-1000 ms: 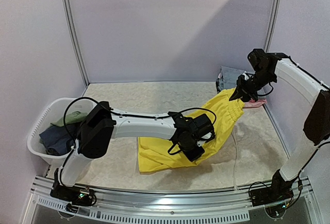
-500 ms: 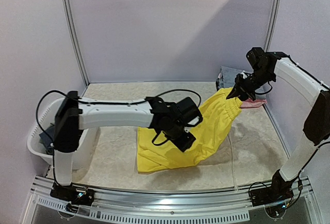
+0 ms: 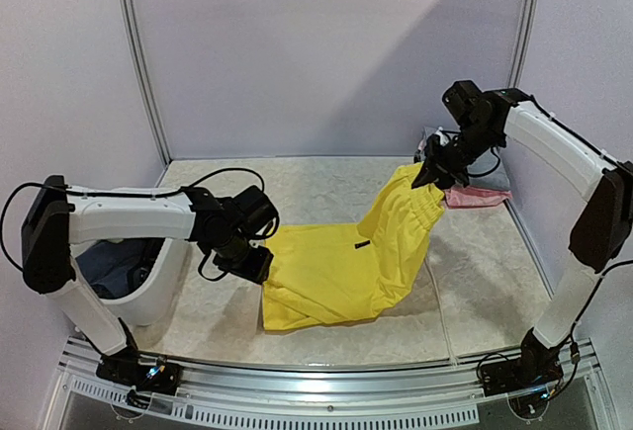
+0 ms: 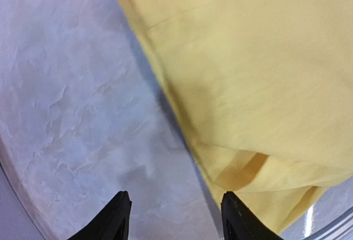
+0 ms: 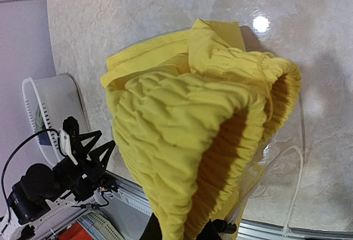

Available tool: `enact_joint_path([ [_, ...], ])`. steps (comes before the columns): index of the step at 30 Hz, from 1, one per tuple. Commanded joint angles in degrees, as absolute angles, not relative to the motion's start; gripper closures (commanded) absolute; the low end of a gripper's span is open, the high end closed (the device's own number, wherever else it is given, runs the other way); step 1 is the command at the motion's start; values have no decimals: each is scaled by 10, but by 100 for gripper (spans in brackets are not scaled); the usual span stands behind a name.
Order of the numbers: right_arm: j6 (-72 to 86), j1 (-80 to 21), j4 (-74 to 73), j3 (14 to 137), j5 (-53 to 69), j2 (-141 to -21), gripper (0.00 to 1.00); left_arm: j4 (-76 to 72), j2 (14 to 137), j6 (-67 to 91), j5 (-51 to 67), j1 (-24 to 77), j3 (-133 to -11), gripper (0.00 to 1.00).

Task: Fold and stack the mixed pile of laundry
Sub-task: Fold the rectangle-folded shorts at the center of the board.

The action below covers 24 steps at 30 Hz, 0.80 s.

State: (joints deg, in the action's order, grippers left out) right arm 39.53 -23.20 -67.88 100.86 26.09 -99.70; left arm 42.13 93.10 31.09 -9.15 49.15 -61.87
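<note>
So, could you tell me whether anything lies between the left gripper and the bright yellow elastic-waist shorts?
Nothing visible does. The open left gripper hovers over the marbled table just beside the yellow shorts, at their edge; the right gripper holds their waistband raised.

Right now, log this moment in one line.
left gripper: open, beside yellow shorts | right gripper: shut on yellow shorts waistband, raised

Arms: two, one claw each, left claw [image 3: 253, 266] and right claw [image 3: 428, 175].
Yellow shorts [image 3: 331, 277]: one pair.
Pink piece [image 3: 483, 197]: one.
Grey garment [image 3: 497, 174]: one.
White tub [image 3: 156, 292]: one, with one dark blue garment [image 3: 107, 264] visible inside.
Worktop [image 3: 297, 188]: one.
</note>
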Motion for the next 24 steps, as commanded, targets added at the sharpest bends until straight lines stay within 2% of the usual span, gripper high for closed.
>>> enact_joint_path([
  [1, 406, -281, -669, 1049, 244, -1033, 100, 412, 913, 346, -71, 459, -573, 44],
  [11, 447, -361, -640, 1135, 237, -1119, 100, 384, 959, 333, -50, 441, -557, 49],
  [24, 491, -420, -578, 1175, 263, -1218, 100, 328, 1021, 309, -5, 432, -552, 53],
])
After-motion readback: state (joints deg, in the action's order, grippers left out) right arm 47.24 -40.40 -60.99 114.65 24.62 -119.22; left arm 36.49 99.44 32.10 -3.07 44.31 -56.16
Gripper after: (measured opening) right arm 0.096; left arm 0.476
